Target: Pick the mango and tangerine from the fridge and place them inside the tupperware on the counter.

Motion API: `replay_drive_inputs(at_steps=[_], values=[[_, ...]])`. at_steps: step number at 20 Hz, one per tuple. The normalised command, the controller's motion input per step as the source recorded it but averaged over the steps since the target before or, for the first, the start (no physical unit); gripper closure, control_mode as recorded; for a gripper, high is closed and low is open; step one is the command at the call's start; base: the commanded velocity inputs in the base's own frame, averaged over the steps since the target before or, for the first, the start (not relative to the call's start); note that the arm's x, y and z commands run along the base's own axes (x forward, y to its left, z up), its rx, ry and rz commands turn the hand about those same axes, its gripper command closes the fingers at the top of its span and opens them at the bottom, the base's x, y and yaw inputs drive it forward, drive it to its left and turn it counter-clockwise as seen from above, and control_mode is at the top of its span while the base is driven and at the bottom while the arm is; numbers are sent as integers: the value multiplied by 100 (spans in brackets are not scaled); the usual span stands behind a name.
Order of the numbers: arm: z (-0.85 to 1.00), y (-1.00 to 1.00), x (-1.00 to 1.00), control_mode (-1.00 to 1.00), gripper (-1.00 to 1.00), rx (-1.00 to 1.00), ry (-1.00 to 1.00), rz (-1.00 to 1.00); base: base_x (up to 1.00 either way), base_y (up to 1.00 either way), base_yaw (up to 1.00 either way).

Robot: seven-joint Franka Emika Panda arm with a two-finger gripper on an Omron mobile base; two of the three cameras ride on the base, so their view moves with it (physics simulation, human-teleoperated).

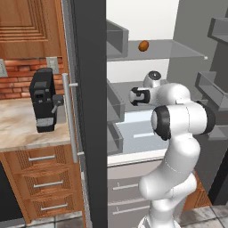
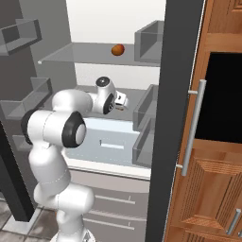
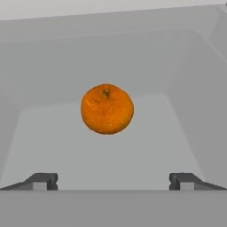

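The fridge (image 1: 91, 133) stands open with my arm reaching onto its middle shelf. In the hand view the tangerine (image 3: 107, 109), round and bright orange, rests on the grey shelf just ahead of my gripper (image 3: 113, 181). The jaws are open, nothing lies between them, and the fruit is centred on the gap. The mango (image 1: 143, 46) (image 2: 118, 49), darker and oval, lies alone on the shelf above my hand (image 2: 120, 100). The counter (image 1: 18, 127) runs left of the fridge. The tupperware is out of view.
A black coffee machine (image 1: 43, 100) stands on the counter beside the fridge handle (image 1: 67, 118). Grey door bins (image 2: 146, 111) line both sides of the opening. A pale drawer (image 2: 111, 137) sits below the shelf. Wooden cabinets (image 2: 212, 189) rise on the right.
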Motion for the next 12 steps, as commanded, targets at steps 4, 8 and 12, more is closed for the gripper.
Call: replay_drive_inputs(at_steps=[4,8,12], values=[[-14,0,36,-100,-100,0,0,0,0,0,0],[-11,0,37,-100,-100,0,0,0,0,0,0],[-8,0,35,-100,-100,0,0,0,0,0,0]])
